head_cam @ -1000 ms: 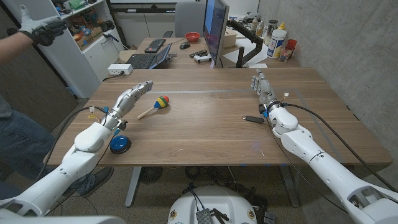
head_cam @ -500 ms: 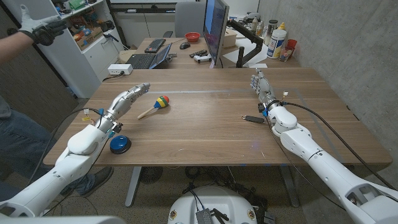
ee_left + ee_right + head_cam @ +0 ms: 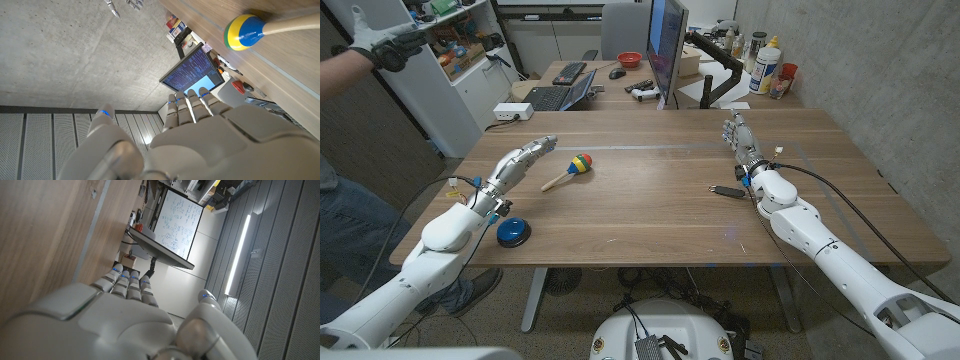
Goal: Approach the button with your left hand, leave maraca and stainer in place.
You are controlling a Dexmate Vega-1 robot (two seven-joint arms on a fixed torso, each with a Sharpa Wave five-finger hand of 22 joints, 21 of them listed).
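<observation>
Button [image 3: 512, 232], blue and domed on a dark base, sits near the table's [image 3: 650, 215] front left edge, just beside the left forearm and behind the wrist. It is round, so it has no long axis and points nowhere but up. As I judge it, the approach is barely begun: the left hand [image 3: 525, 159] hangs further out over the table than the button, fingers straight, close together and holding nothing, drawing back away from the maraca [image 3: 568, 171]. What is left is to draw that hand further back and bring it above the button. The maraca lies untouched, its wooden handle slanting toward the robot's left and its coloured head away. No strainer can be made out. The right hand [image 3: 741, 138] stands apart on the far right side, fingers extended, empty, near a small dark object [image 3: 726, 190].
</observation>
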